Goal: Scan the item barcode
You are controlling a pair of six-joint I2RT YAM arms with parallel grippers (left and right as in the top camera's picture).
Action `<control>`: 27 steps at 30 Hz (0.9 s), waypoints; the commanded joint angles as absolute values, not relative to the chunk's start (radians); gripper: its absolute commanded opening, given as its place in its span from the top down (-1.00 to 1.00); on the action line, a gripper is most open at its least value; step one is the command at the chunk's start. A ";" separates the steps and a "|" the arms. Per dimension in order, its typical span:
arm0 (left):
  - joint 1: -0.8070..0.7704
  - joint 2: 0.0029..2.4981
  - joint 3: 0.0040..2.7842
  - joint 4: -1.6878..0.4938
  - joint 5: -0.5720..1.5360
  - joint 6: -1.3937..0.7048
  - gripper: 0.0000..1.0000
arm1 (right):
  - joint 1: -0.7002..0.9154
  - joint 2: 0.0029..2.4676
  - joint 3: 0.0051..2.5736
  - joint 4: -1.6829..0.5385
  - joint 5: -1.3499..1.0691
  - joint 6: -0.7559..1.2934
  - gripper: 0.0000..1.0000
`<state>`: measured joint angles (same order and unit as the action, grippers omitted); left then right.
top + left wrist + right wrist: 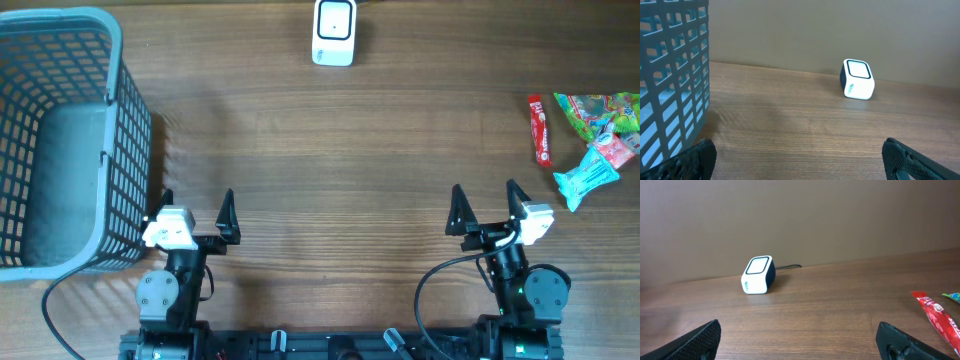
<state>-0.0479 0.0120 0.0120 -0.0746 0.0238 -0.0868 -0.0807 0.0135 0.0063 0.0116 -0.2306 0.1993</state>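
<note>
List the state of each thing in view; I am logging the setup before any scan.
left tool, open, holding nothing.
right tool, open, holding nothing.
basket, upright, empty.
scanner, standing on the table, not held; on or off cannot be told.
red stick packet, lying flat, not held.
colourful candy bag, lying flat, not held.
light blue packet, lying flat, not held.

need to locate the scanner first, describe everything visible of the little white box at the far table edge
The scanner is a small white plastic-looking box with rounded corners and dark sides. A dark-framed window on top faces upward; small lettering on its front is unreadable. It stands on the wooden table, near the far edge, and a dark cable leaves its back. Nothing else touches it.
</note>
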 commanded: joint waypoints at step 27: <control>-0.055 0.007 0.006 -0.076 0.032 -0.067 -1.00 | -0.076 0.004 0.005 0.017 -0.224 0.186 -1.00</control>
<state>-0.0479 0.0120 0.0120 -0.0746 0.0238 -0.0868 -0.0807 0.0135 0.0063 0.0120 -0.2306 0.1993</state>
